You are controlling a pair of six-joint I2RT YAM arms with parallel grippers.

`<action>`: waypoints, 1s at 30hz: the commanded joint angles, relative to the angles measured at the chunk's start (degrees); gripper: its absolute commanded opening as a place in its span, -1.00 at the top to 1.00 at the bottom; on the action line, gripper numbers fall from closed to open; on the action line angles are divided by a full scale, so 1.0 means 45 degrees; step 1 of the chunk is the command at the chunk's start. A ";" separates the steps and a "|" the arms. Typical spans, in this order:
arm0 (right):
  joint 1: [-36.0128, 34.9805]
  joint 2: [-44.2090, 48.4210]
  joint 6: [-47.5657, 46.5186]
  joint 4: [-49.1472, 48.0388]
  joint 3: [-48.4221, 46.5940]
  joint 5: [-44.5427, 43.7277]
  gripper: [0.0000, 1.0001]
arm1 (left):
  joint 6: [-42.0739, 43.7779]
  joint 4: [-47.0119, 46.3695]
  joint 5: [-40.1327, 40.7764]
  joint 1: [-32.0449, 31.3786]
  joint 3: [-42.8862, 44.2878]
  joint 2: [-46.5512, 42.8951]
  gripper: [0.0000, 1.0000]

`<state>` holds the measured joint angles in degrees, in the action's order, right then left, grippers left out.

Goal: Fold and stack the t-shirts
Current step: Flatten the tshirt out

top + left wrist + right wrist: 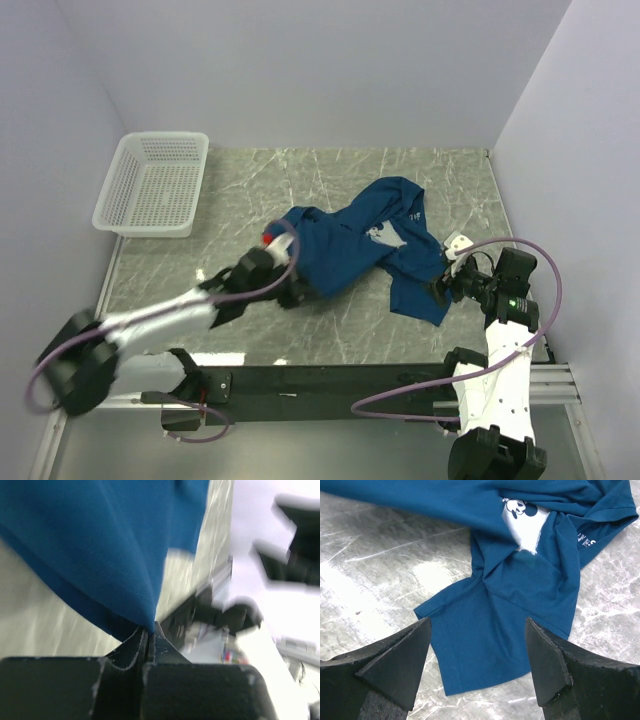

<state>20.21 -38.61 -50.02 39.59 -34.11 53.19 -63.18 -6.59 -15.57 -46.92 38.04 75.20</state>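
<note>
A dark blue t-shirt [365,245] lies crumpled across the middle of the marble table, its pale cartoon print [385,236] partly folded in. My left gripper [296,292] is shut on the shirt's left hem; in the left wrist view the blue cloth [100,550] runs into the closed jaws [148,636]. My right gripper [443,288] stands open at the shirt's right end. In the right wrist view its fingers [405,660] straddle a flat flap of the shirt [490,635], held above it, with the print [522,522] further off.
A white mesh basket [153,184] sits at the back left of the table. White walls close in the table on the left, back and right. A dark rail [330,380] runs along the near edge between the arm bases.
</note>
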 commanded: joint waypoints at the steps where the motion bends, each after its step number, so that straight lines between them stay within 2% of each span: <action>1: 0.0119 0.0026 -0.0037 -0.0068 -0.0135 0.0309 -0.63 | -0.1151 0.2125 -0.0562 -0.0082 -0.3577 -0.3360 0.99; 2: 0.0119 -0.0110 -0.0018 -0.0107 -0.0174 0.0290 -0.63 | -0.1678 0.3173 -0.0563 -0.0082 -0.4054 -0.5459 0.93; 3: 0.0119 -0.0169 -0.0056 -0.0049 -0.0213 0.0290 -0.63 | -0.2515 0.4111 -0.0447 -0.0063 -0.4697 -0.6505 0.93; 4: 0.0100 -0.0228 -0.0076 -0.0049 -0.0233 0.0251 -0.63 | -0.2948 0.4121 -0.0426 -0.0082 -0.4878 -0.7502 0.92; 5: 0.0119 -0.0306 -0.0057 -0.0010 -0.0272 0.0231 -0.63 | -0.3339 0.5378 -0.0291 -0.0063 -0.4957 -0.9387 0.89; 7: 0.0119 -0.0326 0.0060 -0.0106 -0.0292 0.0076 -0.63 | -0.4434 0.6769 0.0468 -0.0082 -0.4744 -1.1774 0.89; 12: 0.0080 -0.0404 0.0334 -0.0439 -0.0388 -0.0218 -0.64 | -0.5996 1.1997 0.2773 -0.0082 -0.2852 -1.4871 0.99; 13: 0.0080 -0.0482 0.0354 -0.0439 -0.0428 -0.0296 -0.64 | -0.6116 1.2630 0.3280 -0.0082 -0.1998 -1.5146 0.96; 14: 0.0061 -0.0772 0.0276 -0.0420 -0.0486 -0.0374 -0.64 | -0.6213 1.3332 0.4232 -0.0082 -0.1602 -1.5496 0.66; 15: 0.0022 -0.0891 0.0237 -0.0381 -0.0661 -0.0452 -0.64 | -0.6350 1.4364 0.4532 -0.0082 -0.1289 -1.5558 0.44; 17: -0.0037 -0.1494 0.0139 -0.0303 -0.0876 -0.0646 -0.64 | -0.6274 1.4881 0.4653 -0.0082 -0.0779 -1.5520 -0.07; 21: -0.0504 -0.2784 -0.0387 0.0048 -0.2122 -0.0998 -0.64 | -0.4542 1.3831 0.3756 -0.0082 -0.0701 -1.5266 -0.22; 22: -0.1183 -0.3077 -0.0601 0.0223 -0.2418 -0.1135 -0.64 | -0.4322 1.3634 0.3870 -0.0082 -0.0565 -1.5169 -0.22; 24: -0.2141 -0.4034 -0.1966 0.1256 -0.3255 -0.1524 -0.64 | -0.3254 1.3263 0.4492 -0.0082 -0.0194 -1.4837 -0.34; 25: -0.3113 -0.4308 -0.2396 0.1492 -0.3473 -0.1623 -0.64 | -0.2936 1.3087 0.4883 -0.0082 -0.0115 -1.4681 -0.42; 26: -0.3742 -0.4794 -0.2903 0.1649 -0.3630 -0.1760 -0.65 | -0.2759 1.2931 0.5254 -0.0082 -0.0056 -1.4274 -0.66; 28: -0.4875 -0.5285 -0.2792 0.1185 -0.4060 -0.2459 -0.65 | -0.2271 1.2503 0.6363 -0.0082 -0.0211 -1.3822 -0.79; 30: -0.6536 -0.6241 -0.1662 -0.0220 -0.4604 -0.3339 -0.65 | -0.1745 1.1216 0.6837 -0.0082 -0.0658 -1.3139 -0.87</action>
<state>-2.33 -62.96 -58.15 42.57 -50.61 43.79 -76.99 50.85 7.92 -47.13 35.46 12.64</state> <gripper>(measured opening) 0.823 0.924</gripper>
